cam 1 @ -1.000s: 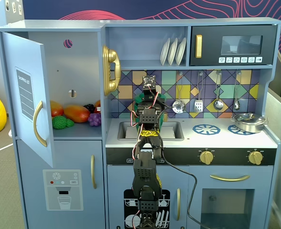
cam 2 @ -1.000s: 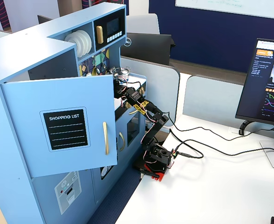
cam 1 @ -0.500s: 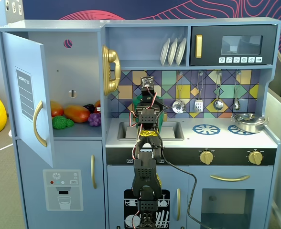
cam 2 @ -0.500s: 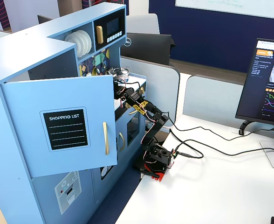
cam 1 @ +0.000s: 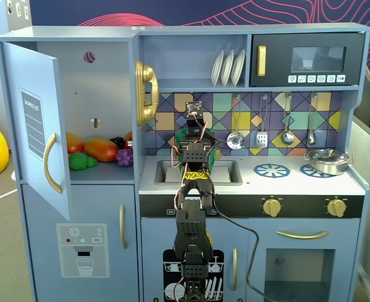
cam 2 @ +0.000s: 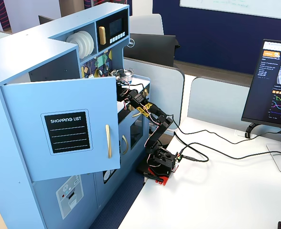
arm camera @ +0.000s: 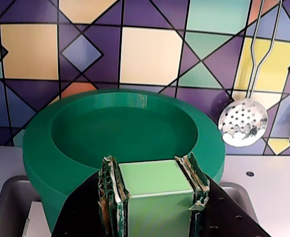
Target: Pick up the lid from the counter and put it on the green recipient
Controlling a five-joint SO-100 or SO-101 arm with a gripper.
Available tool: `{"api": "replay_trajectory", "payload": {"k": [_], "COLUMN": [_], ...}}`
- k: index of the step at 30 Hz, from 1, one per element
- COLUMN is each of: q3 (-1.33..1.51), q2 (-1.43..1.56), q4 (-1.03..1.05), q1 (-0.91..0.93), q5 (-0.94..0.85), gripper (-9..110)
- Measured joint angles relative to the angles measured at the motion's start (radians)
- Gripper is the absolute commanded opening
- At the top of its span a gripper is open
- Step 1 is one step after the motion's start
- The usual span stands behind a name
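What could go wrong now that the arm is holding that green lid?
The gripper pinches the lid only by its small knob, so it might tilt or slip into the sink below. The slotted spoon hangs close on the wall; a sideways swing could knock it.

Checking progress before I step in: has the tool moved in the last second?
Yes, slightly. In a fixed view the tool sits a little lower against the tiled backsplash, shut on the lid.

"SHOPPING LIST" stands in white on the black panel [cam 2: 66, 132] of the open blue cabinet door [cam 2: 59, 129]
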Motion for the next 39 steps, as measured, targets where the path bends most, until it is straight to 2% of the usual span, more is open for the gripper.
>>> {"api": "replay_trajectory", "payload": {"k": [3, 7, 11, 25, 39], "q3": [0.017, 0.034, 0.035, 0.035, 0.27], "q2": [0.015, 0.029, 0.032, 0.06, 0.422], "q4": [0.011, 0.015, 0.018, 0.015, 0.187], "q1": [0.0, 0.002, 0.009, 0.009, 0.044], "q5": [-0.005, -0.008, 0.008, 0.017, 0.017], "gripper": [0, 28, 37, 40, 35]}}
